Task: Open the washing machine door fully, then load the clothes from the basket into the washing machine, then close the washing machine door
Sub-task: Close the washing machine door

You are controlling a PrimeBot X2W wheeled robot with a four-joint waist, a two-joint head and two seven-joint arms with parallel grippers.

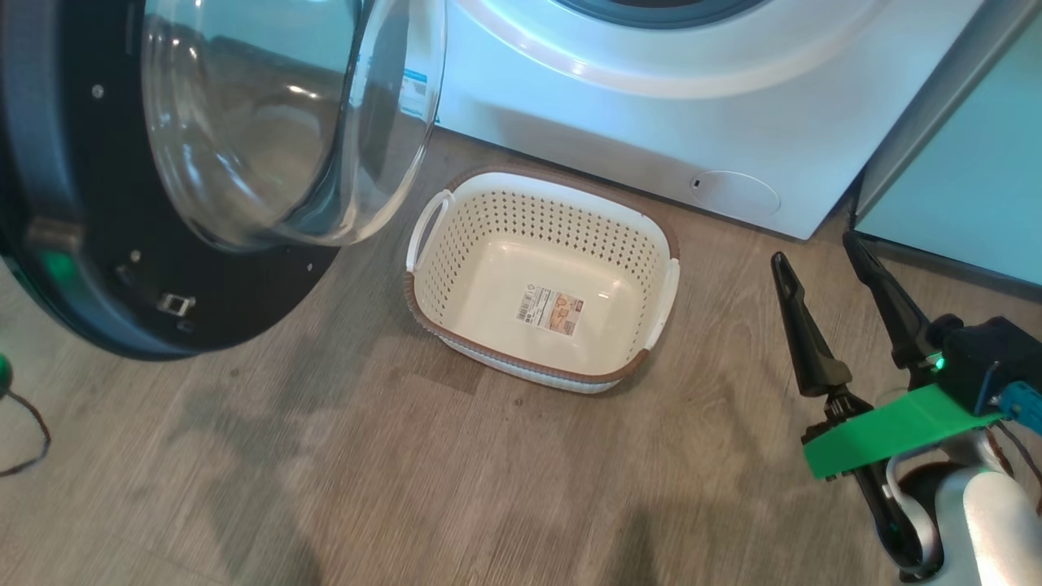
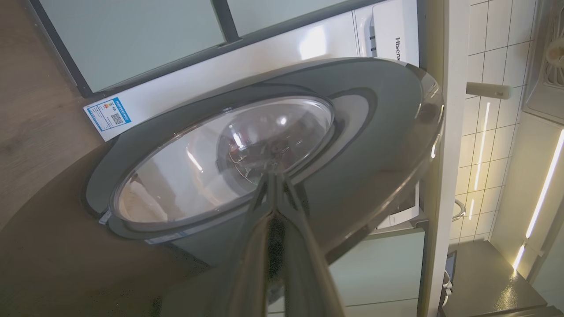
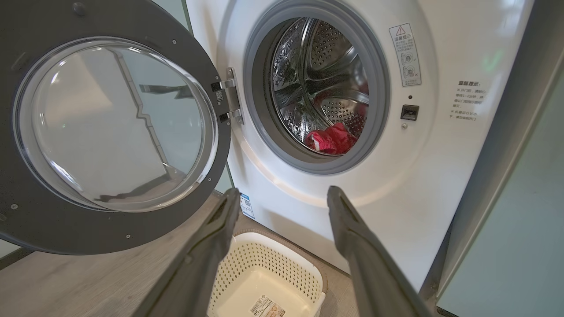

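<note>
Basket (image 1: pixel 529 224) cream-white, perforated, brown-rimmed

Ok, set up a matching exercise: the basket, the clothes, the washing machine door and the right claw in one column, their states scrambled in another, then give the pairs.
Column one
1. basket
2. clothes
3. washing machine door
4. right claw

Column two
A. swung wide open
B. fingers apart, holding nothing
C. empty, standing on the floor
D. lying inside the drum

Pairs: 1-C, 2-D, 3-A, 4-B
</note>
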